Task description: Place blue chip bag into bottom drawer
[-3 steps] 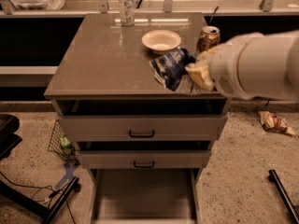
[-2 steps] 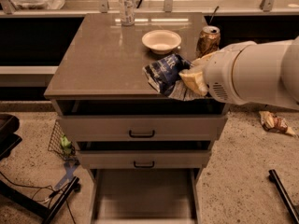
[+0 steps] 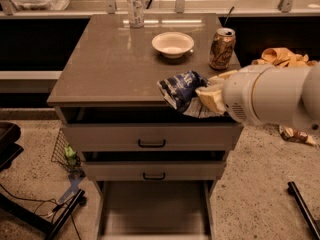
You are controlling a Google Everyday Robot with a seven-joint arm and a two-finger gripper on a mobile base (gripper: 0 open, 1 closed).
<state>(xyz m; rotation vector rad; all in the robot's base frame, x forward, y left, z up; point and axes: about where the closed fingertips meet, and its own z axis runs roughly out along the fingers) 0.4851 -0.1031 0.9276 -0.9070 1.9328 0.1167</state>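
**Drawer unit with worktop: items as seen**

- Pincer (image 3: 209, 97): carried on a thick white arm (image 3: 272, 98) that enters from the right. It is located at the front right corner of the worktop (image 3: 107, 59). Its tan fingers are clamped on the blue chip bag (image 3: 179, 88).
- Blue chip bag: crumpled, dark blue with white patches. It is held at the front edge of the worktop near the right corner and partly overhangs that edge, above the drawer fronts.
- Bottom drawer (image 3: 152, 211): pulled out at the foot of the unit. It is a flat tray with low side walls.
- Top drawer (image 3: 150, 135) and middle drawer (image 3: 152, 170): each is fitted with a black bar handle.
- Bowl (image 3: 172, 44): pale, set right of the worktop's centre, towards the back edge.
- Can (image 3: 222, 48): upright, close to the right edge, behind the pincer.
- Bottle (image 3: 134, 4): clear, stood at the back edge.
- Yellow cloth heap (image 3: 282, 56): lodged beyond the right edge.
- Tan-brown wrapper (image 3: 297, 135): lying on the floor, right of the unit.
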